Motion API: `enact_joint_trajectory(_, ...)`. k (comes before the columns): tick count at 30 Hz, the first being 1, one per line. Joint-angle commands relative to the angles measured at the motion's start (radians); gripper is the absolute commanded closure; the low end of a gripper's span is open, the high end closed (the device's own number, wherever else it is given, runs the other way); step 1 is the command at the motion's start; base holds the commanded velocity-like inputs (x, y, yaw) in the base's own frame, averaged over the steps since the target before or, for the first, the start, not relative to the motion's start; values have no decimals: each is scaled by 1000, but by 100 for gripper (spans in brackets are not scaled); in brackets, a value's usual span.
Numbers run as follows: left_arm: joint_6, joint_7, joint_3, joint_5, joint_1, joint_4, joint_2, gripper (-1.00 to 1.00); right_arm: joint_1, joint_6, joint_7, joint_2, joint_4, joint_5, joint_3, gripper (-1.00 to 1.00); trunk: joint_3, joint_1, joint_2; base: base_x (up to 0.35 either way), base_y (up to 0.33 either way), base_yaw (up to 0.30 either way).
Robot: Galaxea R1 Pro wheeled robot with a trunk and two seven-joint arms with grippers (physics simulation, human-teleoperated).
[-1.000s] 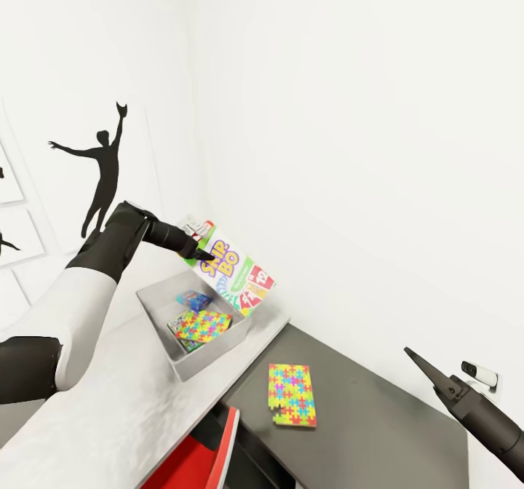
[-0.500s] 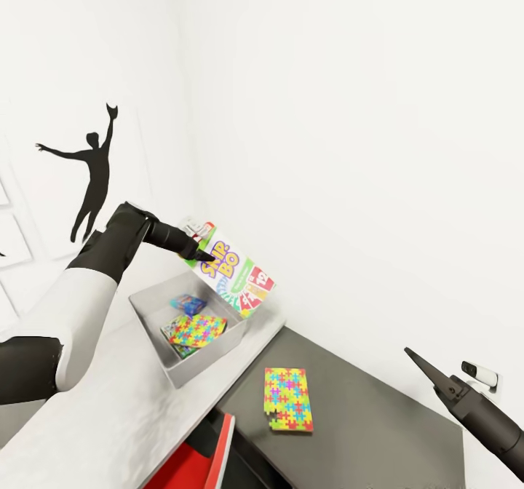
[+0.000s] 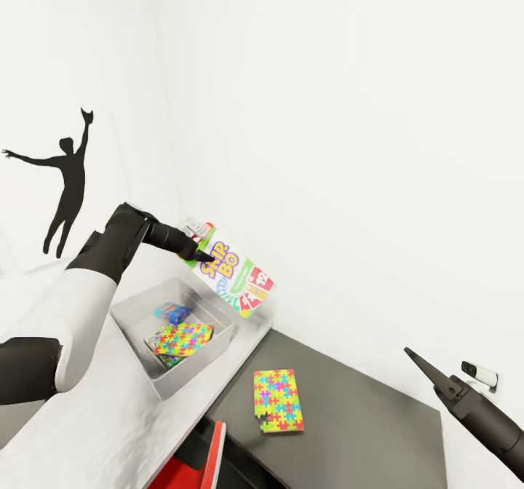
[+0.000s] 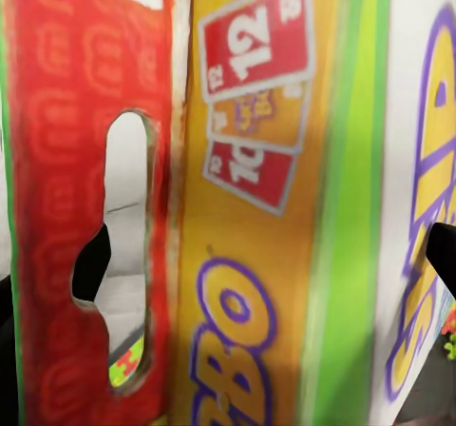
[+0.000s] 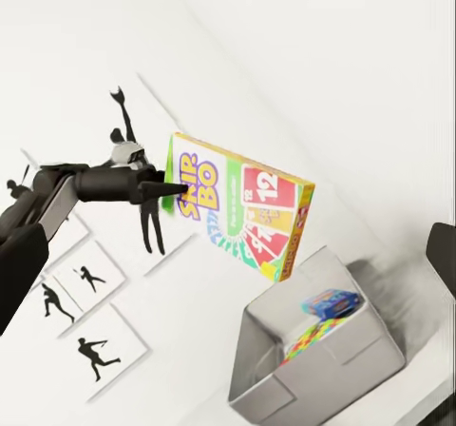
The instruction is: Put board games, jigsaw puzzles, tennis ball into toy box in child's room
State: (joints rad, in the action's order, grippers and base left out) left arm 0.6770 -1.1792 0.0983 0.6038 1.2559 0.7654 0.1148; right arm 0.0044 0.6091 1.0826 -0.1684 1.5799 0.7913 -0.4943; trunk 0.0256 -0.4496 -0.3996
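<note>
SKIP-BO board game [image 3: 234,273] hangs in the air above the far corner of the toy box [image 3: 201,362], tilted, with its printed face to the room. The left gripper [image 3: 198,251] is clamped on the upper left edge of this box, and in the left wrist view the red, yellow and green print of the board game [image 4: 256,217] is very close before the camera. The grey toy box stands on the pale grey top of the table [image 3: 109,416], near the wall. Inside it lies one jigsaw puzzle [image 3: 180,338] on top of another flat box, and beside that a small blue box [image 3: 171,311]. The second jigsaw puzzle [image 3: 276,400] lies flat on the lower dark grey section of the table, near the toy box but apart from it. The right gripper [image 3: 422,367] stays in the air over the right end of this dark section, holding nothing; its fingers are wide apart, so it is open. On the white wall [image 3: 327,147] behind the left arm is a black figure of a dancer [image 3: 64,176].
</note>
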Motion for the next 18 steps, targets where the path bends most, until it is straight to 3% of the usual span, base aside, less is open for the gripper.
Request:
enact_joint_trajectory(1,8,-7,1,4,0,2,1,100,0,8,-1,0,0,7,0,-100,1,0,0,0,6,-130)
enact_joint_trajectory(5,6,-11,0,3,-9,1,3,100,0,8,-1,0,0,7,0,-100,2,0,0,0,3,-57)
enact_joint_trajectory(8,8,-13,-1,1,-20,0,29,100,0,8,-1,0,0,8,0,-100,2,0,0,0,1,-12)
enact_joint_trajectory(13,10,-14,-4,0,-35,-3,43,100,0,8,-1,0,0,8,0,-100,2,0,0,0,22,-3)
enact_joint_trajectory(18,13,-14,-5,0,-53,-4,71,100,0,8,-1,0,0,8,0,-100,2,0,0,0,169,0)
